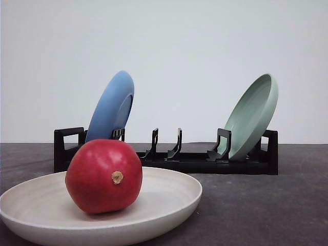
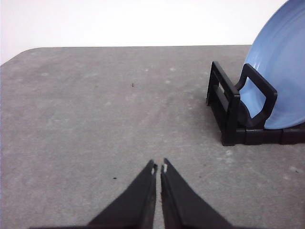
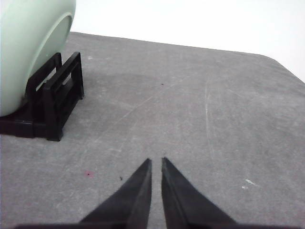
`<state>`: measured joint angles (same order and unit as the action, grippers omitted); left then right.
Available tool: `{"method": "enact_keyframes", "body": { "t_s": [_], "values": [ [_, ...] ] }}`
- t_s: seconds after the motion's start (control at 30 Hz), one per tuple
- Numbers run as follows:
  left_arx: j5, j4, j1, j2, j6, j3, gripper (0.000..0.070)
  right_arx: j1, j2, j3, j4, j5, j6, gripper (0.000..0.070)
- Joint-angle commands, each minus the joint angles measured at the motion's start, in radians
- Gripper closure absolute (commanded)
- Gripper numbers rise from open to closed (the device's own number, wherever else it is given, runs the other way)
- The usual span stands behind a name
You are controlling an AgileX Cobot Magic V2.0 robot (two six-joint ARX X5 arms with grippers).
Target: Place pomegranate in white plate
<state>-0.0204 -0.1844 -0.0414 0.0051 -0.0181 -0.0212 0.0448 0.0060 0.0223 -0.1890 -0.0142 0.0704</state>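
Looks to me like I'm driving this rig in a lab or test-bench setup, not anybody's real kitchen: there's just a plain white backdrop wall (image 1: pixel 164 51) and a bare, scuffed dark grey tabletop (image 2: pixel 95 119) with rounded corners. The only homey stuff I can see is staged props, a black plastic slotted dish rack (image 1: pixel 169 156) holding a tilted matte blue round plate (image 1: pixel 113 105) and a tilted pale green round plate (image 1: pixel 253 115), plus a cream round plate with a red fruit on it, all set out neatly on that one surface.
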Motion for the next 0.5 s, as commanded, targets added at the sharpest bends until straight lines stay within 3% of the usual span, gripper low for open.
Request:
{"method": "enact_keyframes", "body": {
  "t_s": [0.0,0.47],
  "values": [
    [0.002,-0.005,0.001,-0.002,-0.007,0.009,0.0700,-0.003,-0.002,-0.012,0.005,0.006,-0.018,0.0667],
    [0.002,-0.005,0.001,-0.002,-0.007,0.009,0.0700,-0.006,-0.002,-0.012,0.010,0.013,-0.011,0.0667]
  ]
}}
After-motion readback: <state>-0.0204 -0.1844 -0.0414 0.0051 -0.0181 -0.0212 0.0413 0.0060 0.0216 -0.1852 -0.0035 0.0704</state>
